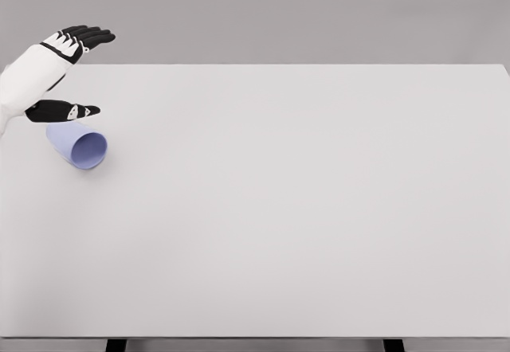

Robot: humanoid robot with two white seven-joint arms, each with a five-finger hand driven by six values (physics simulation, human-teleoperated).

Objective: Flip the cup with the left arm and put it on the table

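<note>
The left hand (60, 73) hangs over the far-left part of the table, at about ten o'clock from the table's middle. It is spread wide and holds nothing: the four black fingers (89, 36) stretch out together toward three o'clock, and the black thumb (64, 111) reaches the same way lower down, leaving a broad gap between them. The white palm and forearm run off the picture's left edge.

The table (303, 209) is the largest thing in view, a pale grey-white top filling most of the frame, with dark legs just showing at its near edge.

The cup (78, 145), light blue, lies on its side on the table at about nine o'clock from the table's middle, its open mouth turned toward five o'clock and its base toward eleven. It sits just beneath the thumb; whether the two touch cannot be told.
</note>
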